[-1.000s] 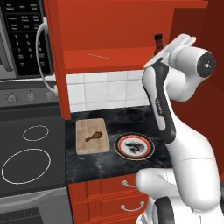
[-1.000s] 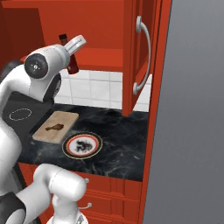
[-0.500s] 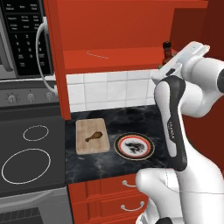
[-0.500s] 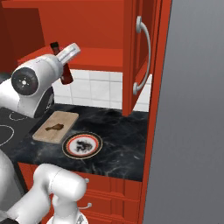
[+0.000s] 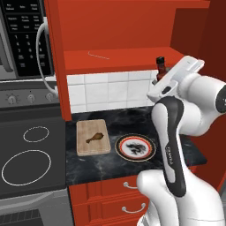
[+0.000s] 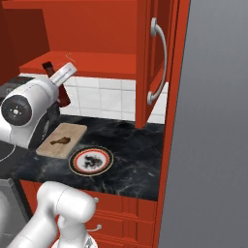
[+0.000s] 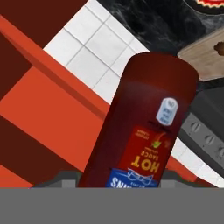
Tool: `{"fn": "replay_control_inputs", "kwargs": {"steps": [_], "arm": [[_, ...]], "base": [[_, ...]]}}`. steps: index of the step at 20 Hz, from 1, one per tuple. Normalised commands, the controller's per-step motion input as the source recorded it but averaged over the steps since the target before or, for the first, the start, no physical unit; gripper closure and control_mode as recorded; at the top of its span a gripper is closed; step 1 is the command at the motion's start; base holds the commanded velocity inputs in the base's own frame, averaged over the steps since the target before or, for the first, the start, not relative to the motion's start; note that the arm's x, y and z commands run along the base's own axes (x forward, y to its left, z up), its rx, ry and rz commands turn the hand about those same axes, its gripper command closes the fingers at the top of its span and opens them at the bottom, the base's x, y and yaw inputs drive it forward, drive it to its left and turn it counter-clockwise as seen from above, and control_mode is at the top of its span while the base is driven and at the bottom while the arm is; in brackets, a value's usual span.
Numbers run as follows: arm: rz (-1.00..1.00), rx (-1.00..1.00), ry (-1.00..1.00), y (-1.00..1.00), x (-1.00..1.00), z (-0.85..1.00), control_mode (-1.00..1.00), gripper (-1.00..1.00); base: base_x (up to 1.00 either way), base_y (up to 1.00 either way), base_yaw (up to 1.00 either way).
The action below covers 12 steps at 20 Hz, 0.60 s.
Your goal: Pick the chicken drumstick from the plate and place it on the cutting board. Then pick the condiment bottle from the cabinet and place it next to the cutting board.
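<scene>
Half done: drumstick [image 5: 94,138] lies on the board [image 5: 93,137]; tool [image 5: 160,78] grips the bottle [image 7: 144,127], not yet set on the worktop [image 5: 176,152].

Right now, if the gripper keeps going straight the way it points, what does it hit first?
The hot sauce bottle is right in front of the gripper, between its jaws. Beyond it lie the white tiled wall and red shelf; depth is unclear.

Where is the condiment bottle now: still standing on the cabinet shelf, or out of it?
Out. The condiment bottle hangs in the gripper in front of the cabinet shelf edge, tilted, clear of the shelf.
</scene>
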Motion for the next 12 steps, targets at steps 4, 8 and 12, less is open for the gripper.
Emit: {"fn": "replay_control_inputs", "kwargs": {"steps": [4,8,12], "arm": [[0.08,0.00,0.01,0.35,-0.01,-0.50,-1.00,1.00],[0.12,0.00,0.00,0.11,-0.01,-0.50,-1.00,1.00],[0.16,0.00,0.00,0.00,0.00,-0.33,-1.00,1.00]], "base": [[0.00,0.00,0.00],[0.00,0.00,0.00],[0.00,0.00,0.00]]}}
